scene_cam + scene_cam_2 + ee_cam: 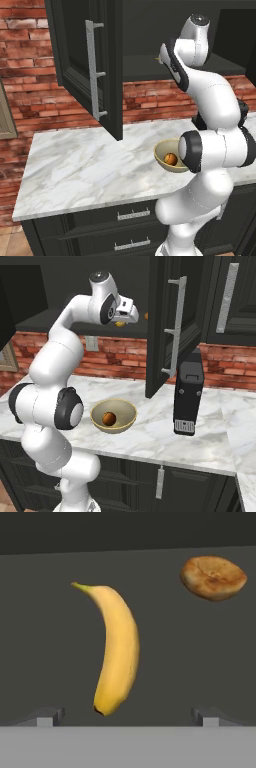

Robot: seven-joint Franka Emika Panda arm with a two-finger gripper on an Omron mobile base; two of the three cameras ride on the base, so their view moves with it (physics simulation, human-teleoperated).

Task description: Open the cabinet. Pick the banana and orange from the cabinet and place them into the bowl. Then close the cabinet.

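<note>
The banana [116, 649] lies on the dark shelf of the cabinet [85, 60], beyond the fingertips [47, 717] of the gripper [127, 718] — jaws spread wide, gripping nothing. A flat brown lump [213, 577] lies near. Below, the orange [108, 418] sits in the bowl [131, 419] — doors open.

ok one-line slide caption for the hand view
Open gripper lined up on the banana on the cabinet shelf, a flat orange-brown lump beside it.

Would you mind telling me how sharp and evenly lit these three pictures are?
Hand view: banana crisp, flatly lit, no glare on it. Left base view: cabinet interior dark, details lost. Right base view: bowl sharp, soft shadow beneath it.
</note>
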